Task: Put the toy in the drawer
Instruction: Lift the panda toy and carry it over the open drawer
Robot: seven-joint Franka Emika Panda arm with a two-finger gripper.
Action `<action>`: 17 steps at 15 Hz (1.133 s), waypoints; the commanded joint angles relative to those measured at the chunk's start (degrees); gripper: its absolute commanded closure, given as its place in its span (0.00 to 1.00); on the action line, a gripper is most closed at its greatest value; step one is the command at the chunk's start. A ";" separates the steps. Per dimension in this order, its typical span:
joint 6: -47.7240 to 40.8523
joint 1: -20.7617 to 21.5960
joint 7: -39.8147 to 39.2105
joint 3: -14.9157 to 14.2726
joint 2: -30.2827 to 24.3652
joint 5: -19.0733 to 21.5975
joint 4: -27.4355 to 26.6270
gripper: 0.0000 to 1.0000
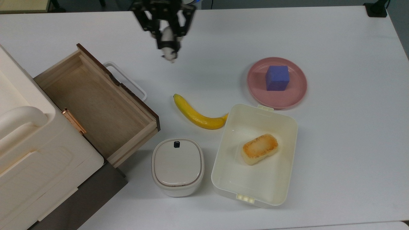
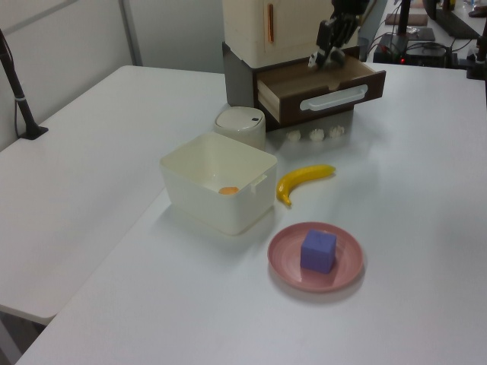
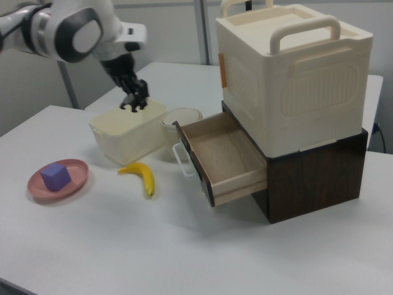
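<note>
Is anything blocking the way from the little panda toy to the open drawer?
Nothing visible is. The end effector holds the toy lifted above the table, and the drawer is pulled open with its inside bare. The banana lies low on the table, off to the side.
</note>
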 commanded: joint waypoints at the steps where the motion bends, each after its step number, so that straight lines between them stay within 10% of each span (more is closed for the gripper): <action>1: -1.50 -2.56 -2.31 -1.70 8.50 -0.44 8.89 0.96; 17: 15.96 -3.44 -1.34 -8.91 22.66 -12.38 9.88 0.91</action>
